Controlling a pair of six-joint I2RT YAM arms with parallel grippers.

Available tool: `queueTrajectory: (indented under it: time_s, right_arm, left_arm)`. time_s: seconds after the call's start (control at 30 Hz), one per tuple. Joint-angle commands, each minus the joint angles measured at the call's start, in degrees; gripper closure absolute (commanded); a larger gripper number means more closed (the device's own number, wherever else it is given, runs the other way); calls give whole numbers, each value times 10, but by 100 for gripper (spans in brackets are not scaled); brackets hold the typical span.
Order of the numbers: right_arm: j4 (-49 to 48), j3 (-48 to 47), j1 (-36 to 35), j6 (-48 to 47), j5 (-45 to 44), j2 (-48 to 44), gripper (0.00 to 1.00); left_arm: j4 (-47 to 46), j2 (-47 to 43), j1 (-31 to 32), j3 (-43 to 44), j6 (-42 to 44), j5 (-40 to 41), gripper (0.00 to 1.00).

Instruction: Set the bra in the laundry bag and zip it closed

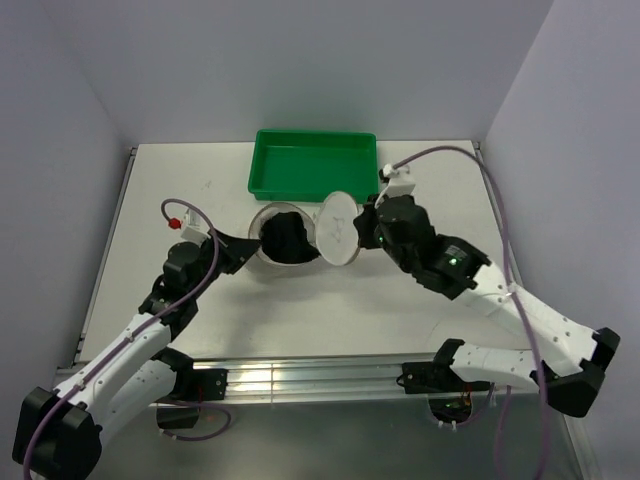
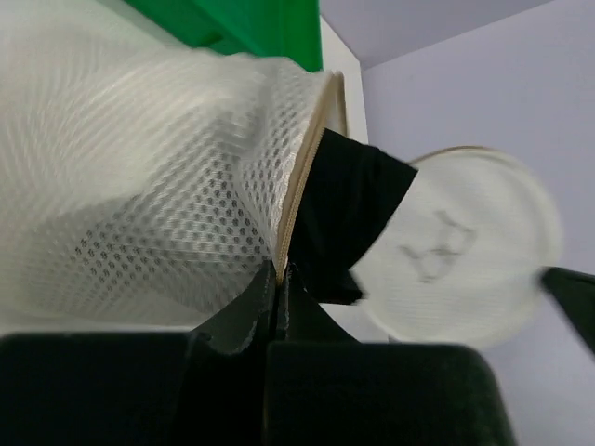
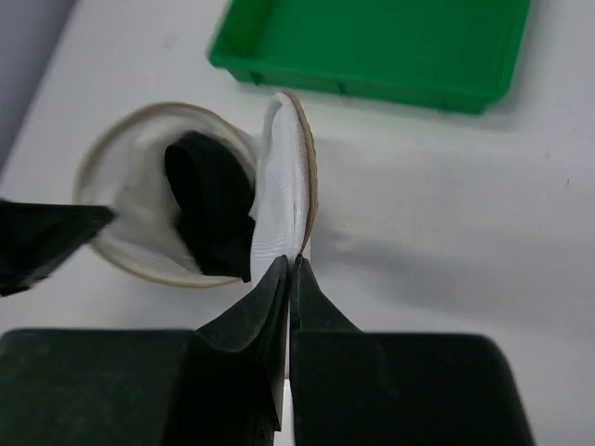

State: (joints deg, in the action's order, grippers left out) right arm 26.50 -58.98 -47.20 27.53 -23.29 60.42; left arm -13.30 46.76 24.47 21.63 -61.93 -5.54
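The white mesh laundry bag [image 1: 270,250] stands open in the middle of the table, just in front of the green tray. The black bra [image 1: 286,237] is bunched inside it and bulges above the rim [image 3: 212,200]. The bag's round flat lid [image 1: 338,228] stands up on edge to the right of the opening. My left gripper [image 1: 249,250] is shut on the bag's rim at its left side [image 2: 279,271]. My right gripper [image 1: 365,228] is shut on the edge of the lid [image 3: 294,262], holding it upright.
A green plastic tray [image 1: 314,163] lies empty behind the bag, close to its far side. Grey walls stand on the left, back and right. A metal rail [image 1: 300,378] runs along the near table edge between the arm bases.
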Motion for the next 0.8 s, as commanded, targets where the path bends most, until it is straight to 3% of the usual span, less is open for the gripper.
queueTrajectory:
  time_s: [0.0,0.17,0.33,0.47,0.63,0.77]
  right_arm:
    - [166,-138,-29,-45,-65,-6,100]
    - [188,-169,-24,-56,-106,62,100]
    - [173,-223,-40,-64,-114,37,100]
    - [191,-228,-44,-67,-119,81,100]
    - [125,-221,-61,-94,-97,40,100]
    - [173,-253,-76,-92,-148,94,100]
  left_arm:
    - [24,-2,2,47,35,0,100]
    - [38,3,3,26,36,-26,100]
    - [43,2,15,18,39,-33,100]
    - [22,7,25,21,44,-37,100]
    - [15,29,74,46,72,-13,100]
    - [14,22,117,91,104,37,100]
